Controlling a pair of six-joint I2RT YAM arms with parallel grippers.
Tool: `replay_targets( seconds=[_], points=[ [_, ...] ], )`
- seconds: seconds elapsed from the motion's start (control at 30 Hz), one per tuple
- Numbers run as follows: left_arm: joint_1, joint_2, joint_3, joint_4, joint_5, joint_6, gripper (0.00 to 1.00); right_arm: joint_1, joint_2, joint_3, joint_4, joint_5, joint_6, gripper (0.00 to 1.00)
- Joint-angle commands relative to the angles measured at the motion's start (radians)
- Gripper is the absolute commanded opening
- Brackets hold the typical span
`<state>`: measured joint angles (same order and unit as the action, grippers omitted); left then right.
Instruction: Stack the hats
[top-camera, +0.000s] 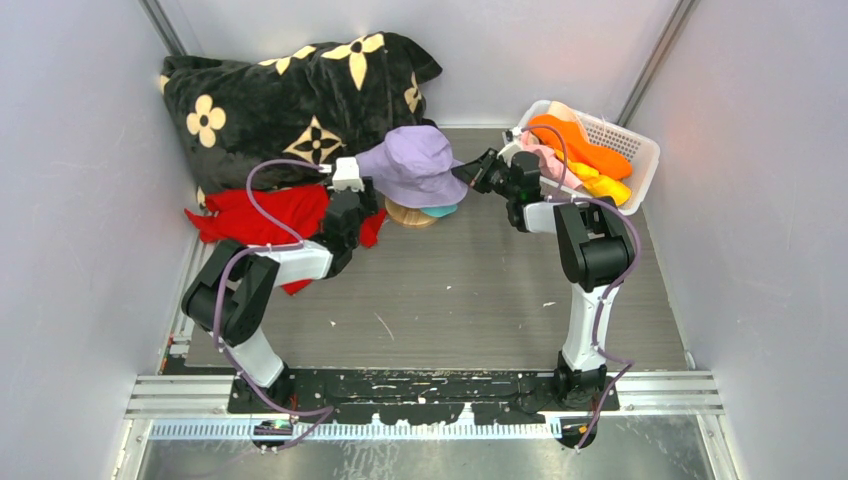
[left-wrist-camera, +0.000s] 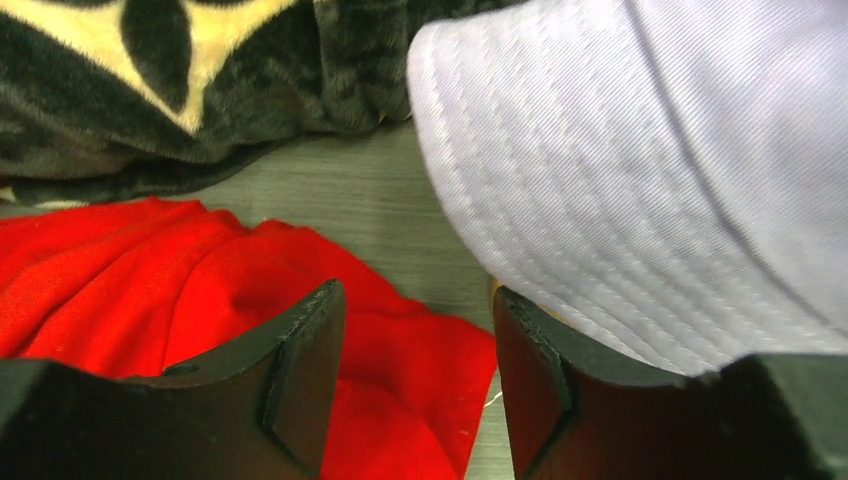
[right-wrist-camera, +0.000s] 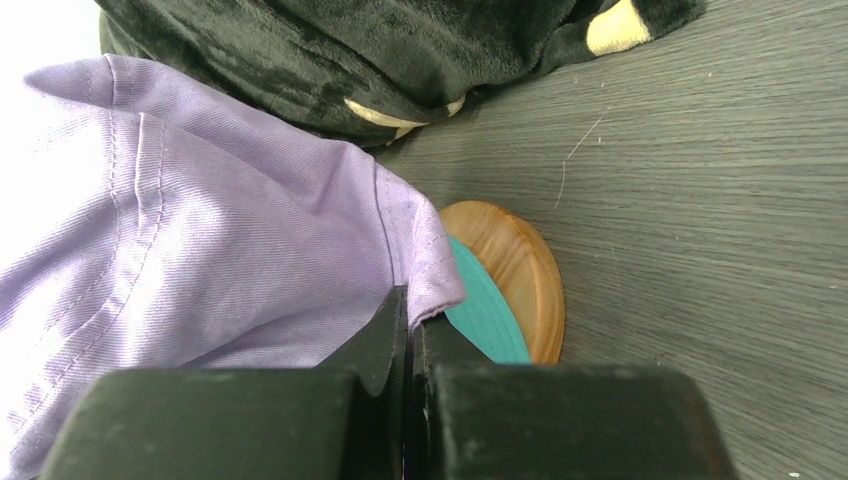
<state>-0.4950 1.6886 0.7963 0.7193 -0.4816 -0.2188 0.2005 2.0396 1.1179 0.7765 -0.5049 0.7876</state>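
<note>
The lavender hat (top-camera: 415, 165) hangs over a round wooden base (top-camera: 408, 216), with the teal hat (top-camera: 440, 210) under it. My right gripper (top-camera: 470, 172) is shut on the lavender hat's brim edge (right-wrist-camera: 425, 275); the teal brim (right-wrist-camera: 485, 315) and wooden base (right-wrist-camera: 520, 265) show just beyond. My left gripper (top-camera: 368, 190) is open at the hat's left side. In the left wrist view its jaws (left-wrist-camera: 416, 292) stand apart, and the lavender brim (left-wrist-camera: 620, 200) lies over the right finger. The orange (top-camera: 580, 140), yellow (top-camera: 603, 182) and pink (top-camera: 545, 158) hats lie in the basket.
A white basket (top-camera: 640, 150) stands at the back right. The black plush blanket with cream flowers (top-camera: 290, 95) fills the back left. The flat red cloth (top-camera: 270, 215) lies under my left arm and below its open jaws (left-wrist-camera: 200, 270). Grey walls close in on both sides.
</note>
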Motion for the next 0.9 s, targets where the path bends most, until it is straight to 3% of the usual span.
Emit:
replay_targets(
  seconds=[0.0, 0.23, 0.3, 0.43, 0.57, 0.8, 0.87],
  points=[
    [0.009, -0.014, -0.029, -0.005, -0.057, -0.030, 0.56, -0.001, -0.017, -0.005, -0.034, 0.033, -0.054, 0.01],
    [0.012, -0.091, -0.068, -0.123, -0.154, -0.071, 0.54, 0.002, -0.032, -0.011, -0.062, 0.042, -0.080, 0.01],
    [0.012, -0.139, -0.092, -0.139, -0.186, -0.073, 0.58, 0.003, -0.045, -0.010, -0.076, 0.049, -0.095, 0.03],
    [0.012, -0.260, -0.150, -0.136, -0.224, -0.074, 0.72, 0.004, -0.074, -0.015, -0.103, 0.062, -0.124, 0.34],
    [0.024, -0.371, -0.169, -0.173, -0.190, -0.085, 0.77, 0.004, -0.118, -0.029, -0.122, 0.087, -0.148, 0.60],
    [0.028, -0.487, -0.149, -0.270, -0.153, -0.095, 0.79, 0.004, -0.282, -0.075, -0.221, 0.216, -0.259, 0.97],
    [0.028, -0.488, -0.149, -0.274, -0.146, -0.100, 0.79, 0.004, -0.338, -0.074, -0.252, 0.237, -0.291, 0.99]
  ],
)
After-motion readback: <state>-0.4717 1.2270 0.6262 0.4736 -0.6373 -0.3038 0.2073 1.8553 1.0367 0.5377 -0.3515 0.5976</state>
